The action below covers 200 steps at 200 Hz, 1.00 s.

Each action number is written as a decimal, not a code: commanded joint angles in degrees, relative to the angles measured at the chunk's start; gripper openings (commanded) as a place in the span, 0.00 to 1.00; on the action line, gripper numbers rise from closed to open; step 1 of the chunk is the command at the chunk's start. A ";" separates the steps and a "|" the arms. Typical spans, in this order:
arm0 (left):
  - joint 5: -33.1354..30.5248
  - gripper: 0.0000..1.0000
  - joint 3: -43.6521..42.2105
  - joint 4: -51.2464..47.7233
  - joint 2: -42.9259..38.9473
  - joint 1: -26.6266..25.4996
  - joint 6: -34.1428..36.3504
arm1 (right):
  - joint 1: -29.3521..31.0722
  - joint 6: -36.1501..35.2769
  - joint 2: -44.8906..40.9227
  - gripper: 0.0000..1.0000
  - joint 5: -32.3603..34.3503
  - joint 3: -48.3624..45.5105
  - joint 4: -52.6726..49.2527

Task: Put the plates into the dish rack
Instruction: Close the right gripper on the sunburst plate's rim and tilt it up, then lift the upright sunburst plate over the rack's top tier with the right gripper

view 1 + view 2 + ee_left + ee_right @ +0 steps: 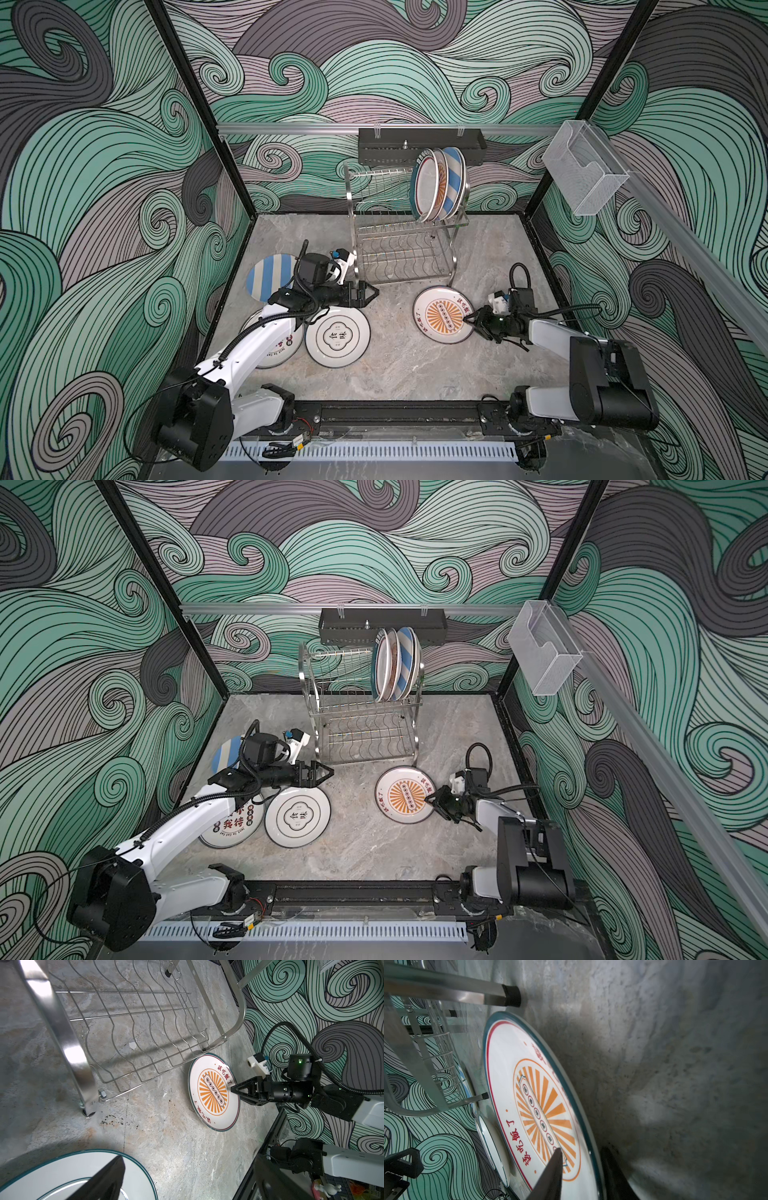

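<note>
Item: orange sunburst plate (436,309), flat on worktop (395,365), just near of dish rack (399,249); my right pincer (469,323) is closing on its right rim.

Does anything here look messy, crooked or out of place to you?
Only small things: dark specks stain the table beside a foot of the dish rack, and the racked plates crowd one end of its upper shelf. Nothing looks broken or spilled.
</note>
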 commanded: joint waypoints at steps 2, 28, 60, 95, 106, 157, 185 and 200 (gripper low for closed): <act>-1.93 0.99 4.41 -0.68 0.54 -0.15 1.27 | -0.14 1.41 0.79 0.25 1.10 -1.41 -0.02; -5.21 0.98 6.61 -0.86 0.81 -0.07 0.59 | -0.24 0.48 1.54 0.18 1.00 -0.45 -1.00; -7.97 0.99 6.98 -1.44 0.63 0.03 0.56 | -0.26 -0.34 2.47 0.11 0.78 0.53 -1.76; -11.05 0.99 6.61 -1.26 0.23 0.49 0.16 | -0.36 -1.73 2.54 0.00 -0.16 1.95 -3.88; -11.23 0.99 6.69 -1.16 0.22 0.67 0.09 | -0.35 -2.01 0.95 0.00 -0.16 2.10 -5.05; -11.55 0.99 6.70 -1.00 -0.07 1.19 -0.22 | -0.34 -3.65 -12.91 0.00 -0.08 3.45 -14.68; -12.29 0.99 6.07 -0.83 -0.30 1.75 -0.85 | -0.10 -5.55 -20.08 0.00 -1.98 5.15 -21.82; -12.55 0.99 5.65 -0.43 -0.57 2.16 -1.16 | 0.62 -5.96 -23.48 0.00 -3.00 5.51 -23.55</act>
